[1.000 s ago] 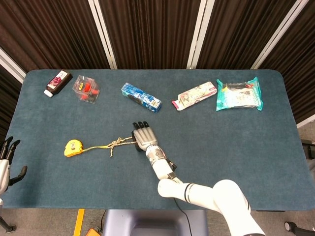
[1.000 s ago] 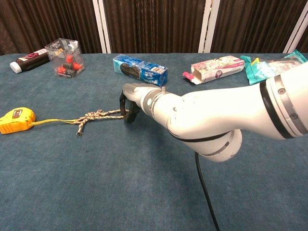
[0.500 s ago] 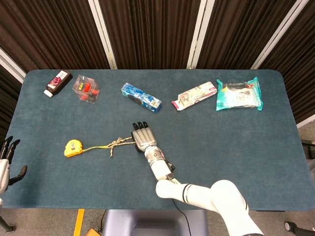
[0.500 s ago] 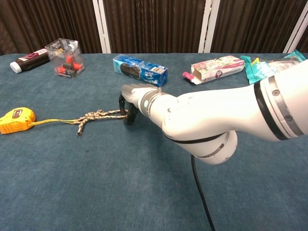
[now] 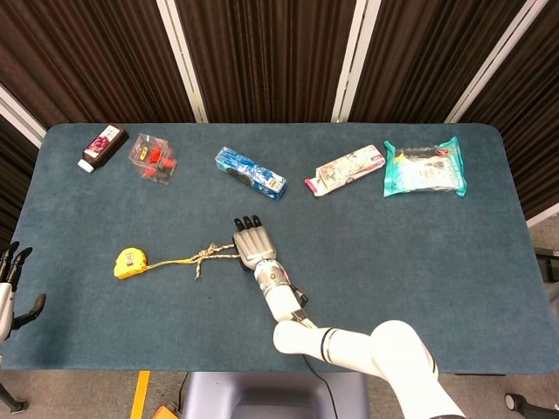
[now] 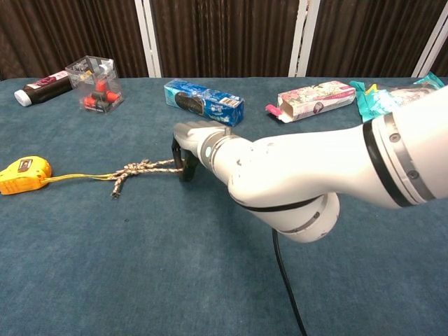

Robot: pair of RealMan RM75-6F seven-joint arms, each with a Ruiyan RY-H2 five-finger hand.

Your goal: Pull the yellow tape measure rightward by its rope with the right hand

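The yellow tape measure [image 5: 127, 263] [image 6: 24, 175] lies at the table's left. Its rope [image 5: 203, 256] [image 6: 136, 169], knotted in the middle, runs rightward from it. My right hand [image 5: 253, 243] [image 6: 190, 148] sits palm down over the rope's right end. In the chest view its dark fingers curl down around that end against the table. The contact itself is partly hidden by the hand. My left hand [image 5: 10, 281] hangs off the table's left edge, fingers apart and holding nothing.
Along the far edge lie a dark bottle [image 5: 103, 147], a clear box with red pieces [image 5: 155, 157], a blue packet [image 5: 251, 172], a patterned box [image 5: 345, 169] and a teal bag [image 5: 424, 168]. Bare blue cloth [image 5: 410, 262] stretches right of the hand.
My right forearm has shifted slightly to the left, while the hand has stayed over the rope's end. The tape measure and the rope have not moved.
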